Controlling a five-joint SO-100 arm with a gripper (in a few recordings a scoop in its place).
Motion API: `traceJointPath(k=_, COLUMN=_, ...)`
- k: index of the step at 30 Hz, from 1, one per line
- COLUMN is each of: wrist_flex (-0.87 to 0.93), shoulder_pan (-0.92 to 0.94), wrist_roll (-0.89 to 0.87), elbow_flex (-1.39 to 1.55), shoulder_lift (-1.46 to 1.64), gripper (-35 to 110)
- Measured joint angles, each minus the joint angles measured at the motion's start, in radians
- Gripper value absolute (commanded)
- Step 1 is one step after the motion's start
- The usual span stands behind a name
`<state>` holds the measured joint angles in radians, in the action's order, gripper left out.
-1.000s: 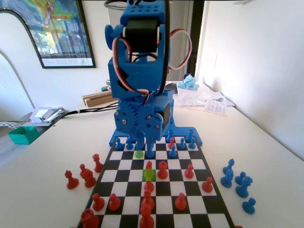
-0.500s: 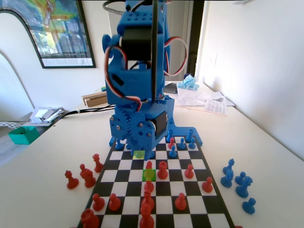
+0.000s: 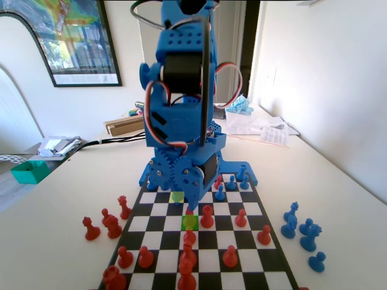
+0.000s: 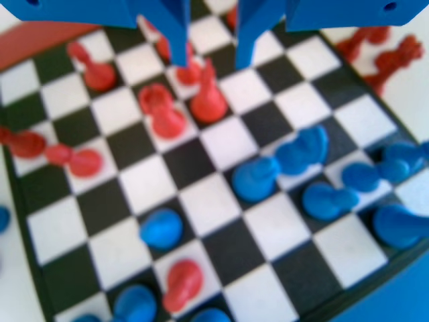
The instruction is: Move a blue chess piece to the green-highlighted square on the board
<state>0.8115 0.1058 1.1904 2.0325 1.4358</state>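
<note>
My gripper (image 3: 188,204) hangs low over the board (image 3: 266,279), just behind the green-highlighted square (image 3: 190,222), which holds a red piece. That piece's top (image 3: 190,211) peeks out under the gripper at that square's far edge. In the wrist view the gripper (image 4: 211,62) is open, with only board and red pieces (image 4: 208,100) showing between and below its jaws. A blue chess piece (image 4: 161,227) stands alone, closer to the camera than the jaws. Other blue pawns (image 3: 220,193) stand to the right of the gripper in the fixed view. The yellow square (image 3: 177,196) lies at the gripper's left in that view.
Red pieces (image 3: 231,256) crowd the near half of the board. Captured red pieces (image 3: 91,228) stand on the table to the left and several blue ones (image 3: 308,235) to the right. A teal box (image 3: 29,171) and papers (image 3: 266,130) sit far back.
The arm has moved straight down toward the board.
</note>
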Motion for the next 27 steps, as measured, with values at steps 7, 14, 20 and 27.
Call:
traceJointPath(k=7, wrist_flex=-0.011, shoulder_pan=0.009, wrist_roll=-0.017, elbow_flex=-0.025, shoulder_lift=-0.063, gripper=12)
traceJointPath(k=14, wrist_flex=-0.038, shoulder_pan=0.009, wrist_roll=-0.018, elbow_flex=-0.043, shoulder_lift=-0.103, gripper=12)
traceJointPath(k=20, wrist_flex=-0.052, shoulder_pan=0.005, wrist_roll=-0.034, elbow_flex=-0.06, shoulder_lift=-0.115, gripper=12)
traceJointPath(k=27, wrist_flex=-0.064, shoulder_pan=0.0, wrist_roll=-0.037, elbow_flex=-0.061, shoulder_lift=-0.13, gripper=12)
